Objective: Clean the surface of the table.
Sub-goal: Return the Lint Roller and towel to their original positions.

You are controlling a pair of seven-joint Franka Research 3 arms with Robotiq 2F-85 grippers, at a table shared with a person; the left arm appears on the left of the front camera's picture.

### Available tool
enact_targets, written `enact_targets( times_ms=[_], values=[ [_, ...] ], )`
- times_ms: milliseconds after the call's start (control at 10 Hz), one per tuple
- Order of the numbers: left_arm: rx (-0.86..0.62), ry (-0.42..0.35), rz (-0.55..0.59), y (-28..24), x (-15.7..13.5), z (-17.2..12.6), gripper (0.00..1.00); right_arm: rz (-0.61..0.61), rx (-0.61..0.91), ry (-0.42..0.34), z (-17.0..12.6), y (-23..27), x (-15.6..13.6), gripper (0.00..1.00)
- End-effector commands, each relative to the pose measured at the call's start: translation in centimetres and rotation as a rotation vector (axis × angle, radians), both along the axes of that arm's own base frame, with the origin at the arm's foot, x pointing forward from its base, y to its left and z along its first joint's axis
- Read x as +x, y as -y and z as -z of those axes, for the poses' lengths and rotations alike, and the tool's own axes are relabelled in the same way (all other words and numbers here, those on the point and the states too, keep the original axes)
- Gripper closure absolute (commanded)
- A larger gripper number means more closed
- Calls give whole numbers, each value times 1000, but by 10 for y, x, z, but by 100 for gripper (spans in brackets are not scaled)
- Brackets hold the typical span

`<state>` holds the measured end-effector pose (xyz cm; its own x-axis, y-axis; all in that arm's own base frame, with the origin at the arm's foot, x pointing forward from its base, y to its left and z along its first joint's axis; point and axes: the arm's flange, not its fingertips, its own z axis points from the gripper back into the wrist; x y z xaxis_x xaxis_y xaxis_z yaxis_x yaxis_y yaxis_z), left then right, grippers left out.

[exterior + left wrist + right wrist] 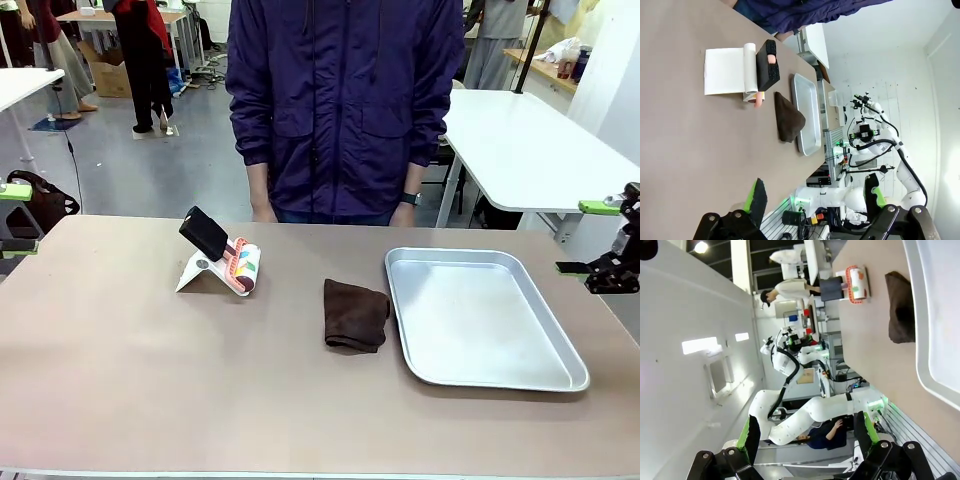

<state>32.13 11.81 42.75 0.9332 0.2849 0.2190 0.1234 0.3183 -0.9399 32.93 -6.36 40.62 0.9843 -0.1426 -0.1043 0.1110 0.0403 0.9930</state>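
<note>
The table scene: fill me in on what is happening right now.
Nothing is being handled yet. A brown cloth lies folded on the table, between a black block with a pink handle leaning on a white roll and an empty metal tray. The left gripper and the right gripper are both open, holding nothing, back at the table's ends. A person in a purple jacket stands at the far side, hands down by the edge.

Robotics lab indicated: white-topped tables (520, 140) ranged on grey floor, cardboard box (108, 75) stored behind, white robot arm (890, 150) mounted beside worktop (150, 370).
</note>
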Motion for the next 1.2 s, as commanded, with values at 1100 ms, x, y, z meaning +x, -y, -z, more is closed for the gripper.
enact_targets(
  times_ms=[1100],
  values=[
    [-3,7,12,1,-3,2,0,-5,-2,-2,-5,3,-3,0]
  ],
)
